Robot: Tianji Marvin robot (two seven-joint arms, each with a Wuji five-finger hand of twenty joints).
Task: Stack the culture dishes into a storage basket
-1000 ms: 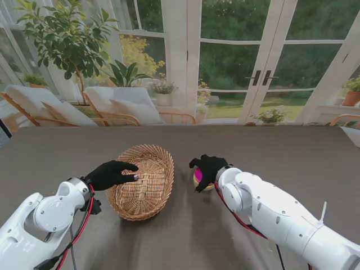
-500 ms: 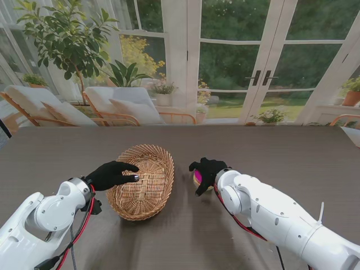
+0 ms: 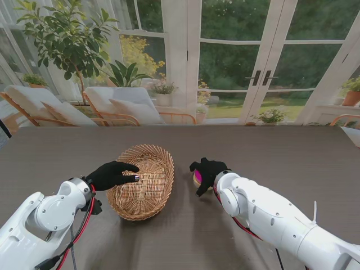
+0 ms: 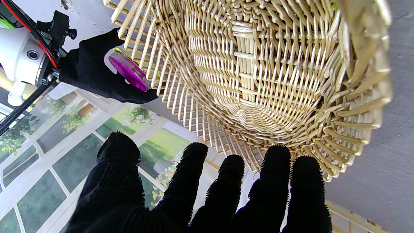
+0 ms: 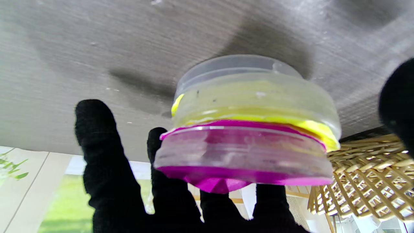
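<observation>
Nothing is in the basket (image 3: 142,181) yet: its woven floor shows bare in the left wrist view, so the whole job is ahead. The dishes (image 5: 249,129) sit on the table (image 3: 281,152) just right of the basket, piled three high: a clear one at the table, a yellow-filled one, a magenta-filled one on top, all round, shallow, see-through plastic. The right robot hand (image 3: 208,170) is cupped around the pile, fingers curled at its side; whether it grips, I cannot tell. The left robot hand (image 3: 112,174) rests spread at the basket's rim, holding nothing.
</observation>
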